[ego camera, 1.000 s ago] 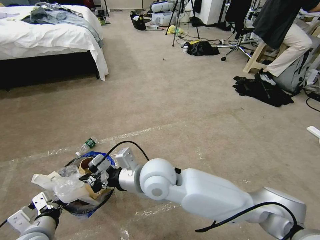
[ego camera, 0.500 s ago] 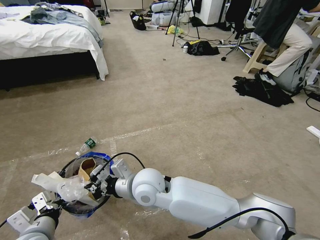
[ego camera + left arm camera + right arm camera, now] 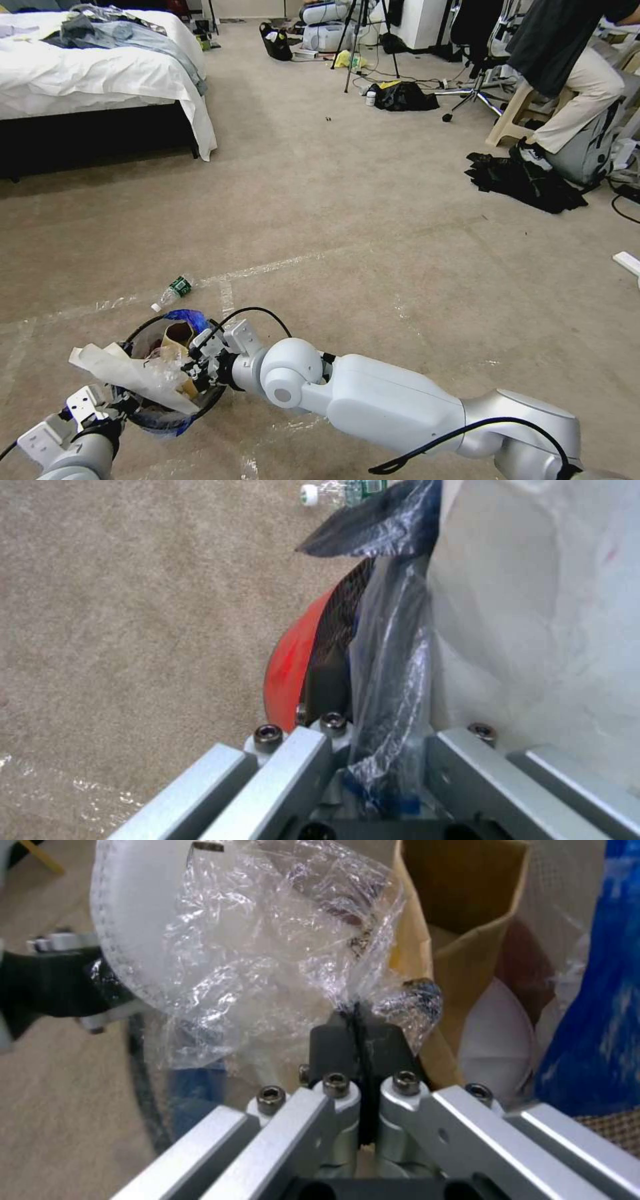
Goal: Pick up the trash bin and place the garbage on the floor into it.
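Over the small round trash bin — red base, black rim, blue-edged clear liner — the right gripper has its jaws pressed together on a crumpled sheet of clear plastic film. The left gripper clamps the bin's rim and liner. Risk: film clinging to the pads or catching the upright brown cardboard piece could spill out. Just beyond the bin lies a clear green-labelled bottle on the beige carpet floor — label unreadable.
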Available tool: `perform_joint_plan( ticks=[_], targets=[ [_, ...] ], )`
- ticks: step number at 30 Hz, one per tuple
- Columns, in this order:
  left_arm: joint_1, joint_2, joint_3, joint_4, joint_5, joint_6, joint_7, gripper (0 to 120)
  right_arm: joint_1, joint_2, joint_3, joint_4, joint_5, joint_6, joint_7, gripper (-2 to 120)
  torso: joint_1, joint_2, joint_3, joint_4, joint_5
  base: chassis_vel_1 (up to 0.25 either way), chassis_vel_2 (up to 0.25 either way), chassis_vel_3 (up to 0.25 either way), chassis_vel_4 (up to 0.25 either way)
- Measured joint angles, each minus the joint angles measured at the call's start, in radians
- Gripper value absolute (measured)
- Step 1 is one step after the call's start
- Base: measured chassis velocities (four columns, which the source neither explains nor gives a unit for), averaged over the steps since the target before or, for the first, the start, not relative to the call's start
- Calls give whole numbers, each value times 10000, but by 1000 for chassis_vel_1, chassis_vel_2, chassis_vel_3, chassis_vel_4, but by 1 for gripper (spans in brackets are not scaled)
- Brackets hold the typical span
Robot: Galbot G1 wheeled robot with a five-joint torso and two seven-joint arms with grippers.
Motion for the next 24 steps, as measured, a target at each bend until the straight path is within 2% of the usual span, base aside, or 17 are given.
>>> perform_joint_plan(
  ticks=[15, 18, 19, 21, 22, 24],
  targets=[
    [15, -2, 56, -5, 40, 0, 21, 0, -31, 42, -11, -12, -37, -55, 372, 1, 0, 0, 0, 0, 0, 0, 0, 0, 0],
    [0, 14, 56, 17, 43, 0, 21, 0, -17, -41, 78, 184, -4, -129, 492, 14, 0, 0, 0, 0, 0, 0, 0, 0, 0],
    [0, 14, 56, 17, 43, 0, 21, 0, -17, -41, 78, 184, -4, -129, 492, 14, 0, 0, 0, 0, 0, 0, 0, 0, 0],
    [-3, 16, 57, 30, 43, -1, 21, 0, -17, -79, 132, 257, 0, -142, 545, 24, 0, 0, 0, 0, 0, 0, 0, 0, 0],
    [-3, 16, 57, 30, 43, -1, 21, 0, -17, -79, 132, 257, 0, -142, 545, 24, 0, 0, 0, 0, 0, 0, 0, 0, 0],
    [-5, 18, 60, 52, 44, 0, 21, 0, -32, -144, 188, 379, 5, -166, 592, 35, 0, 0, 0, 0, 0, 0, 0, 0, 0]
  ],
)
